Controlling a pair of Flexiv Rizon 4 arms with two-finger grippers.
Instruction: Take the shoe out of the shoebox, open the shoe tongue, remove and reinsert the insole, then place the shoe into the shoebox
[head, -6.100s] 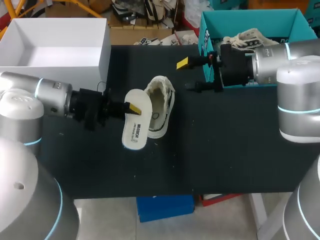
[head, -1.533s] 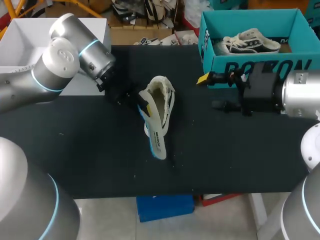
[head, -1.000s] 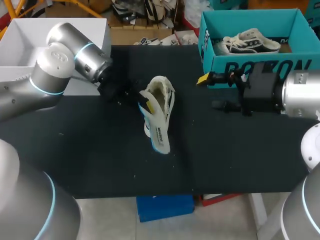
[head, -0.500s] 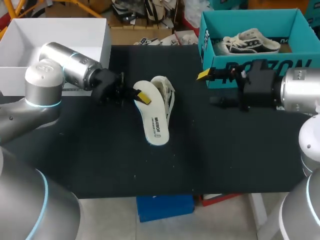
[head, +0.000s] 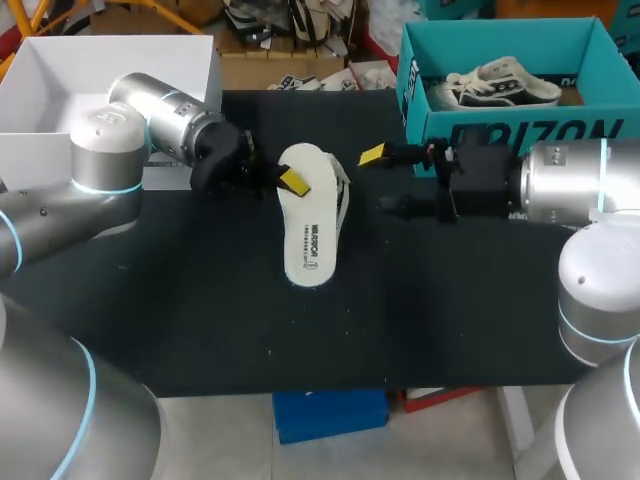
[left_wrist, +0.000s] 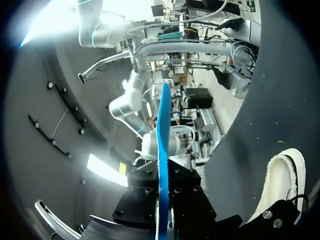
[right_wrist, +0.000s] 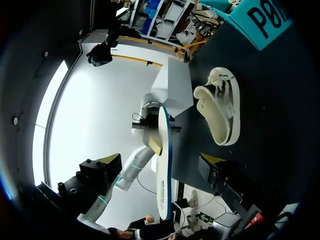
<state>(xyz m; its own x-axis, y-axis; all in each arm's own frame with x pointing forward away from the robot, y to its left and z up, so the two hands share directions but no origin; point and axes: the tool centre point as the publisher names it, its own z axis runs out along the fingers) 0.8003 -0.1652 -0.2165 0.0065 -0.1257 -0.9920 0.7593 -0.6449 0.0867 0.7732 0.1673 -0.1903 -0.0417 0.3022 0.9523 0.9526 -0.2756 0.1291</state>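
Observation:
My left gripper (head: 287, 180) is shut on the toe end of the white insole (head: 306, 222) and holds it flat, printed side up, over the white shoe (head: 342, 196). The shoe lies on the black table and is mostly hidden beneath the insole. In the left wrist view the insole (left_wrist: 162, 145) shows edge-on with its blue underside, clamped between the fingers, and the shoe (left_wrist: 280, 177) lies beside them. My right gripper (head: 385, 180) stands open just right of the shoe, touching nothing. In the right wrist view the insole (right_wrist: 164, 170) is ahead of its fingertips (right_wrist: 214, 160), the shoe (right_wrist: 222, 112) beyond.
The teal shoebox (head: 500, 132) stands at the back right with another shoe (head: 500, 85) inside it. A white open box (head: 205, 100) sits at the back left, close behind my left arm. The black table's front half is bare.
My left gripper has turned the insole and lifted it a little higher above the shoe. My right gripper has moved left, closer to the shoe.

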